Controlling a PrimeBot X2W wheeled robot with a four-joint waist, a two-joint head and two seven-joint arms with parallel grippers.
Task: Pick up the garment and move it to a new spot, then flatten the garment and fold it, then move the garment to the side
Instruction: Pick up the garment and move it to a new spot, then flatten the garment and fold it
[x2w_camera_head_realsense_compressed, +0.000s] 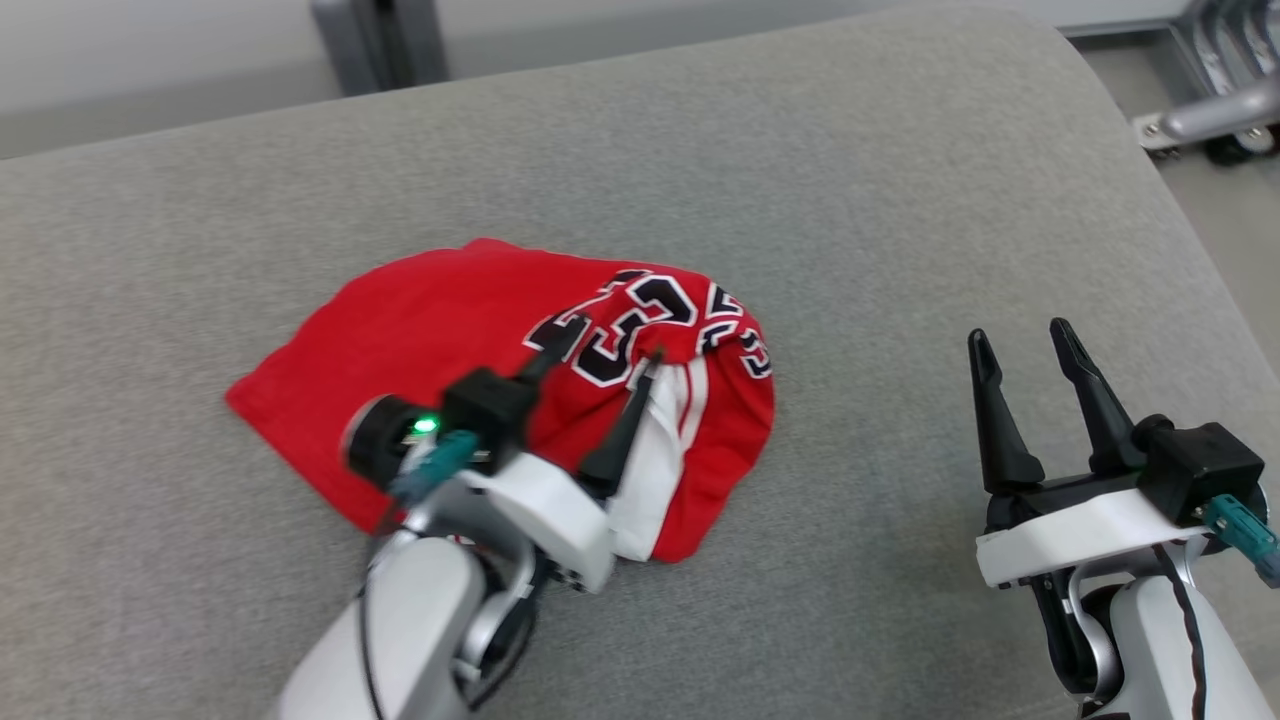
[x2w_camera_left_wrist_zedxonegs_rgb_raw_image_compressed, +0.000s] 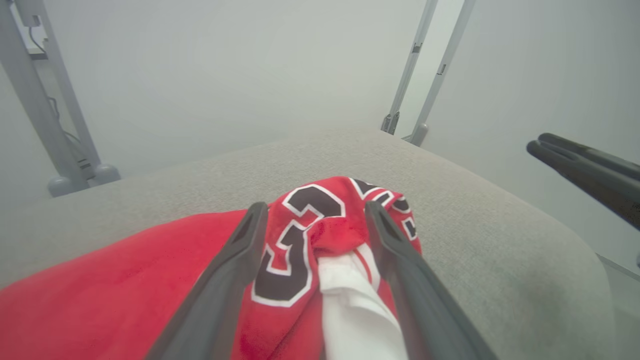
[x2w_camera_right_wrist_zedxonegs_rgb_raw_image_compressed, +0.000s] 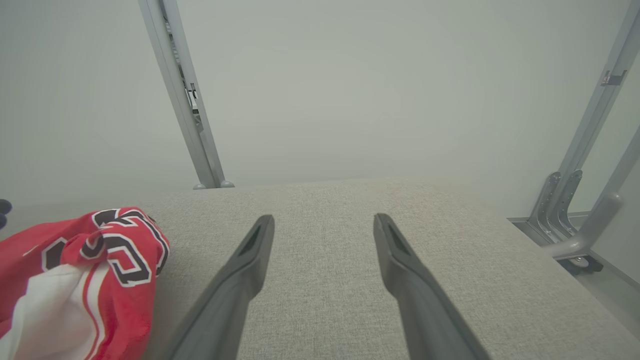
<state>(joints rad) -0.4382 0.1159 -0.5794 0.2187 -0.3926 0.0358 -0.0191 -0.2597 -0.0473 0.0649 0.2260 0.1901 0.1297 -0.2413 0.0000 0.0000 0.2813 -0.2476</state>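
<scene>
The garment (x2w_camera_head_realsense_compressed: 450, 340) is a red jersey with black-and-white numbers and white trim, lying crumpled on the grey cushion (x2w_camera_head_realsense_compressed: 700, 150). My left gripper (x2w_camera_head_realsense_compressed: 608, 338) hovers right over its bunched right part with the jaws spread apart; a raised fold of red and white cloth (x2w_camera_left_wrist_zedxonegs_rgb_raw_image_compressed: 325, 250) sits between the fingers without being pinched. My right gripper (x2w_camera_head_realsense_compressed: 1020, 345) stands open over bare cushion to the right of the garment, nothing between its fingers (x2w_camera_right_wrist_zedxonegs_rgb_raw_image_compressed: 400, 250). The jersey's edge (x2w_camera_right_wrist_zedxonegs_rgb_raw_image_compressed: 100, 270) shows at the left of the right wrist view.
Grey metal frame legs (x2w_camera_head_realsense_compressed: 380, 40) stand behind the cushion, and a wheeled metal base (x2w_camera_head_realsense_compressed: 1215, 120) sits on the floor at the far right. The cushion's rounded right edge (x2w_camera_head_realsense_compressed: 1180, 220) drops off near my right gripper.
</scene>
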